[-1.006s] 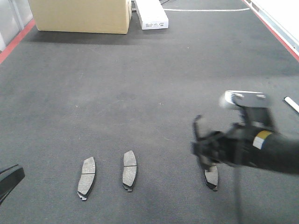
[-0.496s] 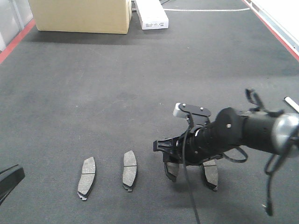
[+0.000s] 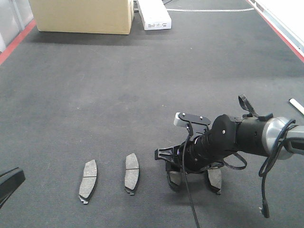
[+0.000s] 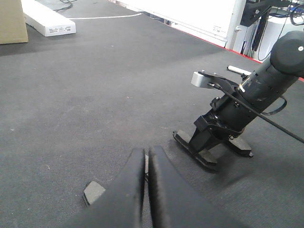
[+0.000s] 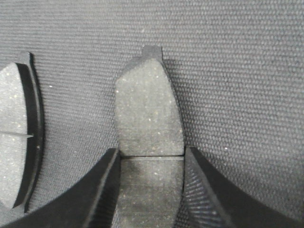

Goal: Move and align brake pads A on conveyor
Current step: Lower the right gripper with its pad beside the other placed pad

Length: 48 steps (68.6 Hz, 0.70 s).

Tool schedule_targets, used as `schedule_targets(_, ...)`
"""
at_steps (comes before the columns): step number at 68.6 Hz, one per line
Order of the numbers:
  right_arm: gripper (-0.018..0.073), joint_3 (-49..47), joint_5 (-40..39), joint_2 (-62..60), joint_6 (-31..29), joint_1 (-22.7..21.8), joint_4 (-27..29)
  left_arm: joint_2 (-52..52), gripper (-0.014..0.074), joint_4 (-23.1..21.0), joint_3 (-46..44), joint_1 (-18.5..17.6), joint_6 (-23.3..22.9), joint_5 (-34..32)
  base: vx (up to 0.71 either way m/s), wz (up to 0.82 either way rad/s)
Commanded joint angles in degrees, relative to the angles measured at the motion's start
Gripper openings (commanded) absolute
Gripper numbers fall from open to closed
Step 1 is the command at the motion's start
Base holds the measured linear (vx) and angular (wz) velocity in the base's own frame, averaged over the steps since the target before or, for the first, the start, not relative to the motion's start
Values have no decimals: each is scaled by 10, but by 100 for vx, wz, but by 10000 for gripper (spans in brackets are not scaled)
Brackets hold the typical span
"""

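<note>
Four dark grey brake pads lie in a row on the charcoal conveyor (image 3: 142, 85): one at the left (image 3: 88, 180), a second (image 3: 131, 173), a third (image 3: 176, 178) and the rightmost (image 3: 215, 179). My right gripper (image 3: 175, 179) is down on the belt, shut on the third pad (image 5: 149, 109). Both fingers press the pad's sides at its groove. A neighbouring pad (image 5: 16, 142) lies to its left in the right wrist view. My left gripper (image 4: 146, 159) is shut and empty, high over the belt. A pad corner (image 4: 92, 192) shows beside it.
A cardboard box (image 3: 83, 16) and a long white box (image 3: 153, 14) stand at the far end of the belt. Red strips (image 3: 14, 42) run along the belt's edges. A white object (image 3: 297, 105) lies at the right edge. A loose cable (image 3: 263, 209) hangs from the right arm.
My right gripper has swung left from beside the rightmost pad, carrying a pad, and come down to the belt between the second and the rightmost pad. The left arm has not moved.
</note>
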Motion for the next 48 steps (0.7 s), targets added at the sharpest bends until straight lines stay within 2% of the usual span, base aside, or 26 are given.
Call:
schedule_targets(1,232,-17,-23,-25,-3,-1,4,5,-8,0,-13,-2,1,-41,0,0)
schedule_targets(10,314,-17,-23,-25,-3,-1,4,5,-8,0,-13,-2,1,-41,0,0)
schedule_targets(26,399,-17,-23,-25,-3,-1,4,5,-7,0,-13,-2,1,-41,0,0)
schedule_targets(37,404,-17,-21,-40,-1,-4,1,5,-6,0,-13,-2,1,-41,0,0)
schedule_targets(48,404,-17,-32,-112,-1,-4,-26,5,-6,0,-13,-2,1,-41,0,0)
